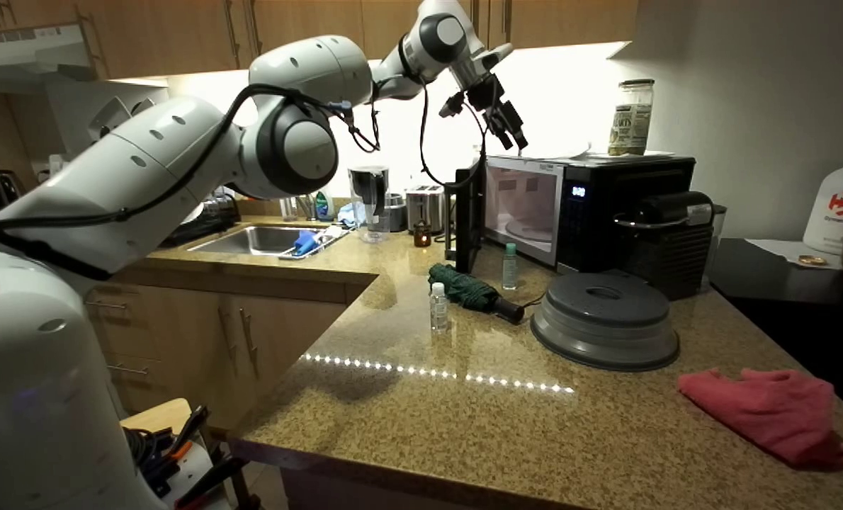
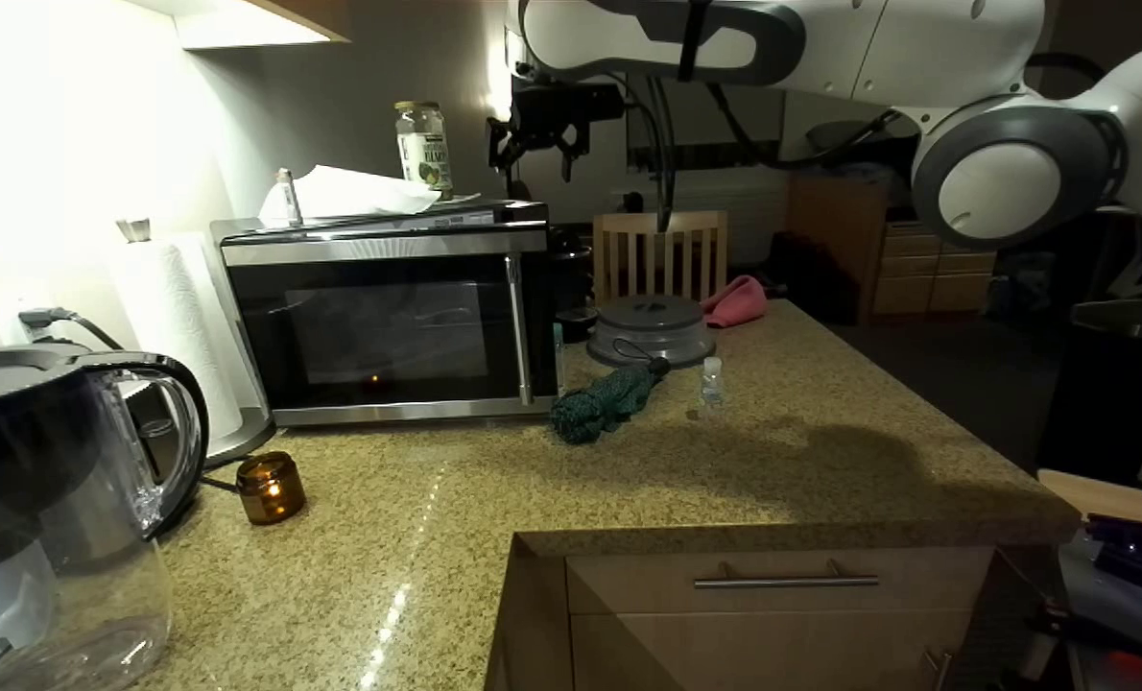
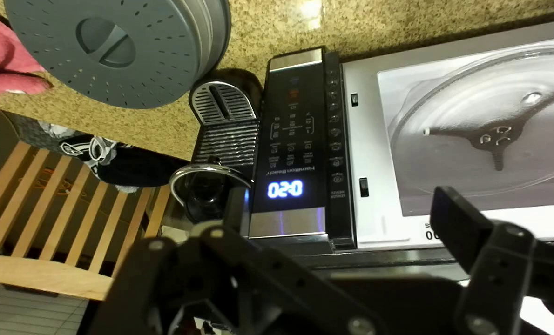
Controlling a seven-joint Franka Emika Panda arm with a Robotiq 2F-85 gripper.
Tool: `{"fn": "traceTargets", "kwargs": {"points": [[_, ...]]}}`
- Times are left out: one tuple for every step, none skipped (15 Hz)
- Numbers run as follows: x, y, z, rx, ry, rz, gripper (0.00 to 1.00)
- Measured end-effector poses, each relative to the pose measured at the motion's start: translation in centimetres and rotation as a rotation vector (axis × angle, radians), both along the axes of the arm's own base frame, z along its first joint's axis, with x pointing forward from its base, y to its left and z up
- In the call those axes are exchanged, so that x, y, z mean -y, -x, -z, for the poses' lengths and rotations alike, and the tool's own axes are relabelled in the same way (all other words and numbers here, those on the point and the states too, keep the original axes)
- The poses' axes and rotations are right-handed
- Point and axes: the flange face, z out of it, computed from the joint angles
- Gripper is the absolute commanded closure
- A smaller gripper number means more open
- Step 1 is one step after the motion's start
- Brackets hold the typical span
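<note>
Speckled kitchen counter (image 1: pixel 457 432), open microwave (image 1: pixel 577 212) standing lower than the empty, wide-spread hand (image 2: pixel 535 165), apart from it

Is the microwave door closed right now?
No: in an exterior view the door stands swung out from the microwave, baring the glass turntable inside.

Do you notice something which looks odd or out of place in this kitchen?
Yes. What looks like a folded umbrella lies on the counter, an unusual thing among kitchen items. The microwave door also stands open, exposing the turntable.
</note>
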Motion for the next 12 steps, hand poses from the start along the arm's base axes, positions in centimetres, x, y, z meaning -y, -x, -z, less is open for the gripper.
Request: {"fn": "traceTargets", "kwargs": {"points": [[0.0,0.0,-0.1,0.001,0.0,0.0,0.0],[0.0,0.0,-0.2,0.003,-0.001,0.0,0.0],[0.2,0.1,-0.4,0.004,-0.006,-0.005,0.0],[0.5,0.2,-0.6,0.002,-0.018,-0.013,0.0],[1.1,0.2,-0.9,-0.001,-0.029,-0.024,0.0],[1.9,0.3,-1.2,-0.004,-0.042,-0.039,0.0],[2.8,0.4,-1.6,-0.008,-0.055,-0.055,0.0],[3.9,0.5,-2.0,-0.012,-0.069,-0.075,0.0],[5.0,0.6,-2.4,-0.016,-0.083,-0.093,0.0],[6.1,0.7,-2.7,-0.019,-0.095,-0.112,0.0],[7.1,0.8,-3.0,-0.022,-0.108,-0.132,0.0],[7.9,0.9,-3.2,-0.026,-0.124,-0.159,0.0]]}}
